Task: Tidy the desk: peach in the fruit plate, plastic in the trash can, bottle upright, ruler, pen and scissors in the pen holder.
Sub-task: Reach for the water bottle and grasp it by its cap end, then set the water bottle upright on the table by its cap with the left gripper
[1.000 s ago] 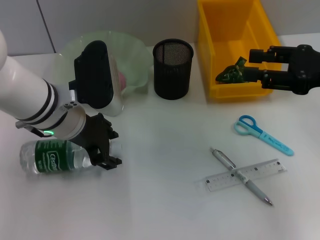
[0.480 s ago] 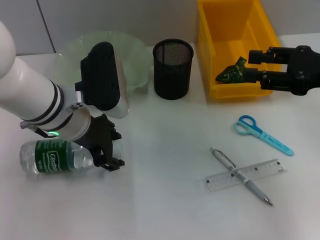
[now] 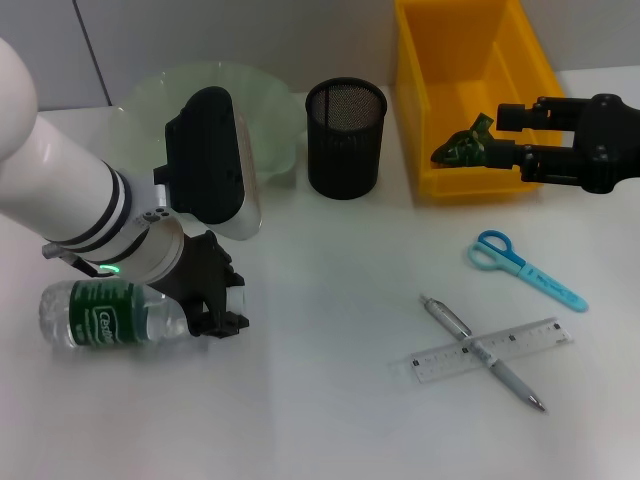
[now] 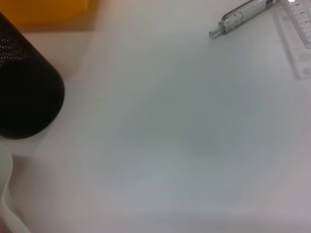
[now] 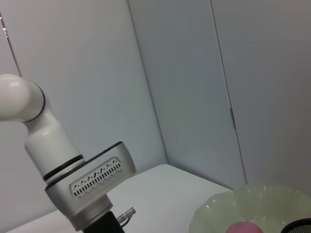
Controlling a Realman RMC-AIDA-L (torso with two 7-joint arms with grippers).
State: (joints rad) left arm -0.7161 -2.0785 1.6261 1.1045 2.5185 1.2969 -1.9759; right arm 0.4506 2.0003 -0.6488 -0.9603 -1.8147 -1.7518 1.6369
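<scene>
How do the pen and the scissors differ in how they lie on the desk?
The pen is silver and lies across the clear ruler, touching it; the scissors are blue and lie alone, apart from other items. The pen sits nearer the robot, the scissors nearer the yellow bin. Both lie flat, outside the black pen holder.
</scene>
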